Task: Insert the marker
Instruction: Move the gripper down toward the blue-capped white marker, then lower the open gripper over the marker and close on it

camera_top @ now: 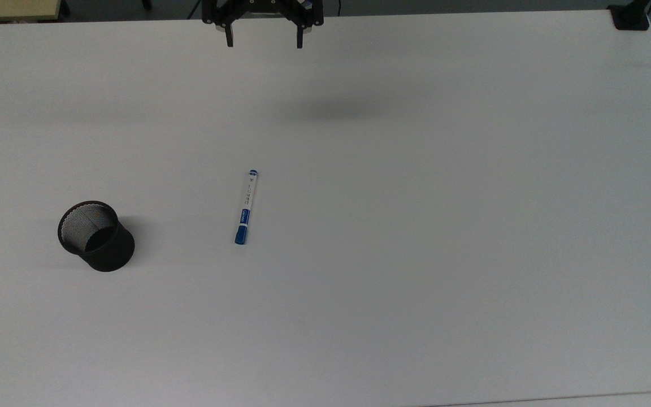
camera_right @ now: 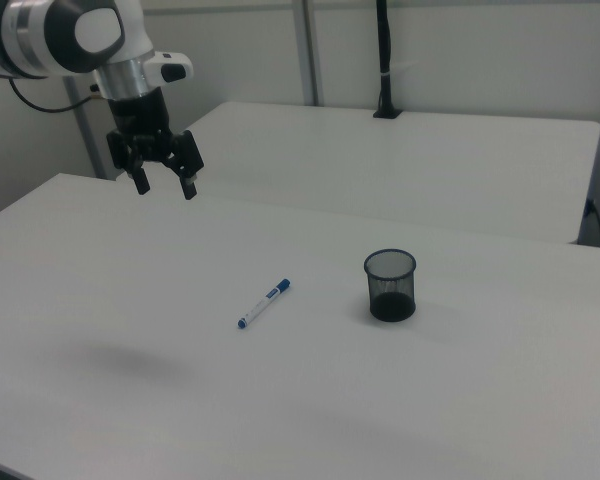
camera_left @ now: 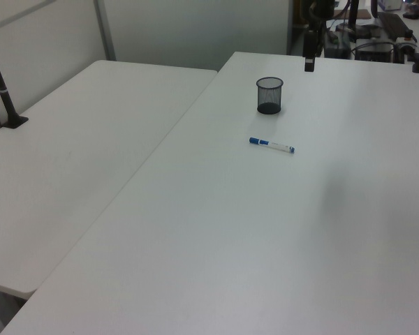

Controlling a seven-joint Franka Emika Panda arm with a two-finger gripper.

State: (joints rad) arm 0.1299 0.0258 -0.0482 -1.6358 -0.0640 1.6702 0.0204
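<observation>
The marker (camera_top: pixel 246 207) is a slim white barrel with a blue cap, a blue label and a small blue end; its printing is too small to read. There is 1 marker, lying flat on the white table (camera_top: pixel 444 226), well apart from 1 black mesh cup (camera_top: pixel 95 236) standing upright toward the top view's left. The gripper (camera_top: pixel 262 44) hangs above the table's far edge in the top view, its 2 fingers spread and holding nothing, well away from the marker (camera_right: pixel 264 303).
</observation>
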